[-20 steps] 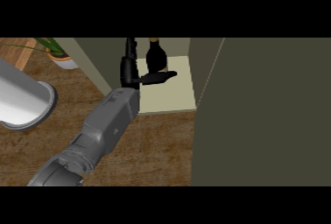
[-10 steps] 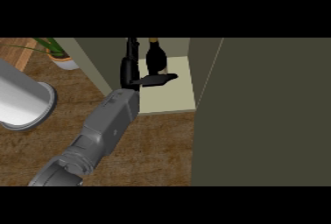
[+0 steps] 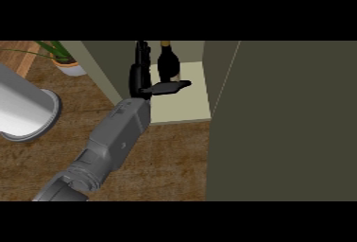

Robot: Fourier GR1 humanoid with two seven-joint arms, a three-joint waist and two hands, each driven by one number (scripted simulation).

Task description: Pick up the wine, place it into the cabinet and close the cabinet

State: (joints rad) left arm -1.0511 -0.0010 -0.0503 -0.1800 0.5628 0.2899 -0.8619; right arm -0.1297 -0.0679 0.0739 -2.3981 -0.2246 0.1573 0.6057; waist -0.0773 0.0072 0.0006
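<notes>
**Head view: bottle on the shelf, door still to shut**

Head view shows the wine (image 3: 167, 61) standing upright on the pale shelf of the cabinet (image 3: 182, 106), well back toward the rear wall. That suggests the placing part is done or nearly so. What remains, as far as can be judged, is letting go fully, drawing the arm out, and swinging the cabinet door (image 3: 286, 123) closed (it stands wide open at the view's right, filling most of that side).

The left hand (image 3: 150, 80) reaches into the opening just beside the bottle, fingers straight and pointing inward, thumb stuck out sideways under the bottle's body. It does not seem to be curled round the glass, though whether it touches the bottle cannot be told. The right hand is not visible.

The bottle is dark and glossy with a slim neck and a lighter cap. The cabinet is matte olive-grey with flat panels; the floor (image 3: 160, 160) is brown woodgrain. A brushed-metal pot (image 3: 24, 116) and a potted plant (image 3: 66, 59) sit at left.
</notes>
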